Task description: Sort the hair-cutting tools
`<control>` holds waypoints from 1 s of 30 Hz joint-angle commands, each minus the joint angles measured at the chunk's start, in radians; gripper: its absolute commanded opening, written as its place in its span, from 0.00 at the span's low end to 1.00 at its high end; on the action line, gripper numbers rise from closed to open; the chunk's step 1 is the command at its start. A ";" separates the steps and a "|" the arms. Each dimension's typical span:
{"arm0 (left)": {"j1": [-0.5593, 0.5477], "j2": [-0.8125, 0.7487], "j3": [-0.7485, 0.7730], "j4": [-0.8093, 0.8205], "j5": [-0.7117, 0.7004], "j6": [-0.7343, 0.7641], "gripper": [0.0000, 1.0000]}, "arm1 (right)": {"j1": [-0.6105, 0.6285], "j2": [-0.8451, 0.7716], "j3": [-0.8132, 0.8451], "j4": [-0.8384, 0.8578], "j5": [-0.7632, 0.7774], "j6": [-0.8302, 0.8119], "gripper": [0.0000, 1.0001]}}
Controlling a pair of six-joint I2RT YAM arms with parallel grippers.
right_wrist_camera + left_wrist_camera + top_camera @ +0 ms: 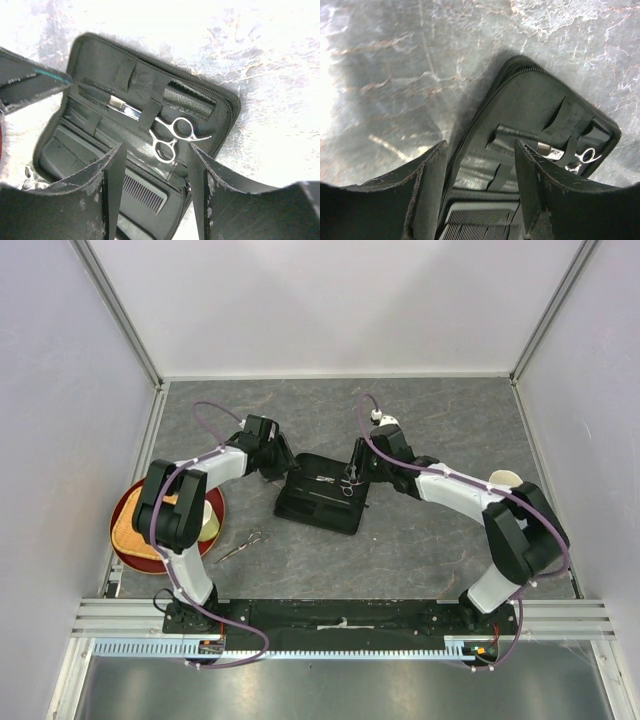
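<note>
Right pincer point(155, 150) spread wide, empty, above scissors point(160, 125) in case point(100, 60); left pincer point(480, 145) likewise spread, empty.

The worktop point(440, 420) looks like grey veined stone, smooth with a soft sheen. The open case point(100, 65) is matt black fabric with a toothed zip edge and dull elastic straps. The scissors point(167, 132) strapped in it are bright polished metal. The comb point(145, 195) looks like matt black plastic. The right gripper point(156, 147) has matt black fingers point(112, 190), scuffed pale at the edges
</note>
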 commanded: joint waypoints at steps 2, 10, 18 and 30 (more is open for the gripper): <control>-0.004 -0.139 -0.031 -0.124 -0.094 0.047 0.63 | 0.003 -0.091 0.042 -0.113 0.074 -0.012 0.59; -0.008 -0.329 -0.204 -0.231 -0.177 0.053 0.60 | 0.017 -0.203 -0.052 -0.161 0.010 -0.026 0.60; -0.050 -0.541 -0.376 -0.302 -0.217 -0.001 0.57 | 0.038 -0.279 -0.127 -0.155 -0.048 -0.025 0.60; -0.056 -0.629 -0.454 -0.323 -0.263 -0.010 0.54 | 0.048 -0.296 -0.181 -0.109 -0.084 -0.014 0.60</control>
